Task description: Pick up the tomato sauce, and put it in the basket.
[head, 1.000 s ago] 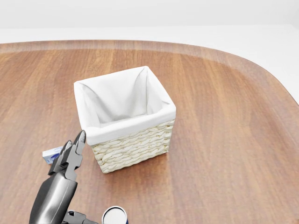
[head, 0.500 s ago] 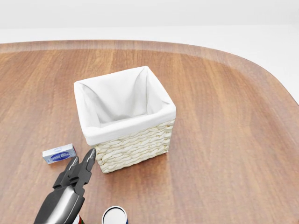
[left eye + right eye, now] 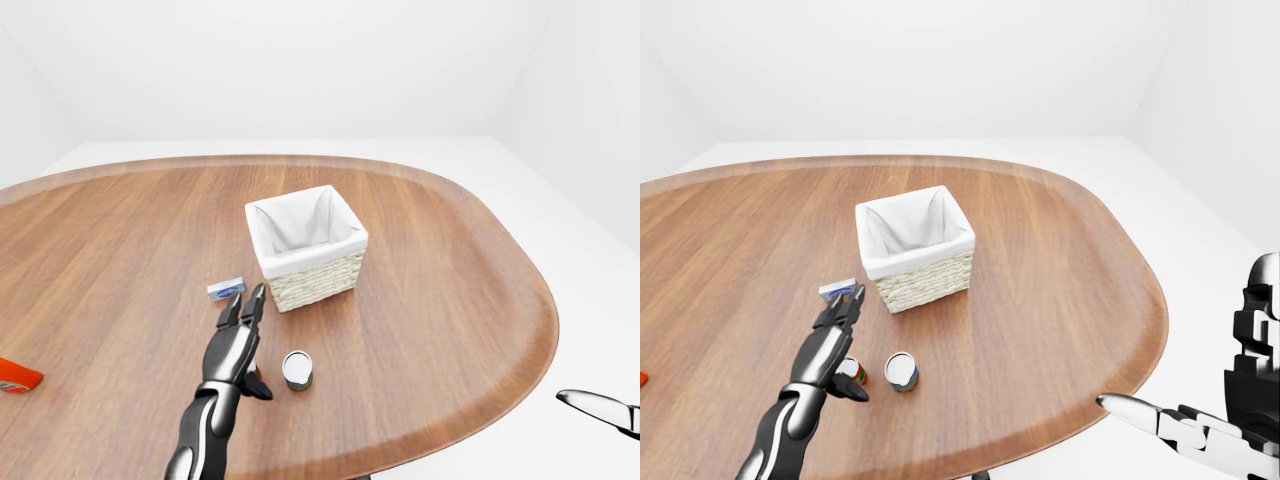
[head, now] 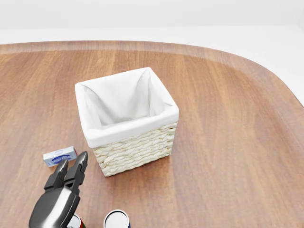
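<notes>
Tomato sauce point(image 3: 852, 371): small can, red label, directly beneath left hand point(image 3: 836, 318), mostly hidden. Hand: fingers extended, holding nothing. Likely rigid, light, smooth-walled; grip round the side wall. Basket point(image 4: 127, 115) just beyond fingertips.

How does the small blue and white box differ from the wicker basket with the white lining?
The small blue and white box lies flat and closed; the wicker basket with white lining stands open and empty. The box is much smaller and lower than the basket. Both rest on the wooden table.
</notes>
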`<state>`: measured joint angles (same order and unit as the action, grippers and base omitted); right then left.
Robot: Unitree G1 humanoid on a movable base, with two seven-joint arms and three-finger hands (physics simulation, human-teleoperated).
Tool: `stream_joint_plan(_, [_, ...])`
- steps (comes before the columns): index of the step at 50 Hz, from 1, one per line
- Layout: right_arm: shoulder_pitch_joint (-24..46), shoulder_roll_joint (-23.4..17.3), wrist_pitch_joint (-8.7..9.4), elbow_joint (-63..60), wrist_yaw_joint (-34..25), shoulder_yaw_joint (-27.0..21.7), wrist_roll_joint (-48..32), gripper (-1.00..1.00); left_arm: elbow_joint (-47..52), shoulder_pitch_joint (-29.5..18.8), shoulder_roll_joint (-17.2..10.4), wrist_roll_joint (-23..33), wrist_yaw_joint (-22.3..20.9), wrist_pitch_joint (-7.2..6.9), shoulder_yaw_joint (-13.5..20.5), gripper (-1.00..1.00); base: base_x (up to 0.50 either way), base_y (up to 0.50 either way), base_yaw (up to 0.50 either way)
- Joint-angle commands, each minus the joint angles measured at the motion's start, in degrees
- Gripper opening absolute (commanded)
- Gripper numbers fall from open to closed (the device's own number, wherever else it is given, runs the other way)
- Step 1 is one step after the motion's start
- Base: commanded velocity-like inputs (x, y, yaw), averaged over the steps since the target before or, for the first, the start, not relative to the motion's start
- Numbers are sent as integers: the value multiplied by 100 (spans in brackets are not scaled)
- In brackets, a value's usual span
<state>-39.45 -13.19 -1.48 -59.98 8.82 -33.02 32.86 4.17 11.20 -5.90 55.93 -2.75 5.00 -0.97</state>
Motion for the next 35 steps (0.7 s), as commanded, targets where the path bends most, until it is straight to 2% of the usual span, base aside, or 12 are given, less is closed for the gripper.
stream_joint_plan(1, [5, 14, 7, 0, -6, 11, -17, 100, -456, -235, -76, 342, 357, 0, 113, 100, 0, 0, 0])
stream_joint_plan(8, [-2, 11, 5, 0, -9, -22, 17, 100, -871, -402, -171, 595, 636, -42, 144, 100, 0, 0, 0])
stream_joint_plan(17, [8, 11, 18, 0, -15, -49, 28, 100, -741, -183, -175, 666, 401, 0, 53, 100, 0, 0, 0])
stream_joint_plan(25, [20, -33, 30, 0, 21, -56, 43, 100, -977, -212, -200, 792, 453, 0, 12, 100, 0, 0, 0])
stream_joint_plan(30, [-33, -138, -23, 0, 105, -66, 108, 100, -1009, -233, -205, 859, 488, 0, 9, 100, 0, 0, 0])
stream_joint_plan(35, [7, -53, 14, 0, 41, -50, 50, 100, -1176, -260, -212, 934, 601, 0, -30, 100, 0, 0, 0])
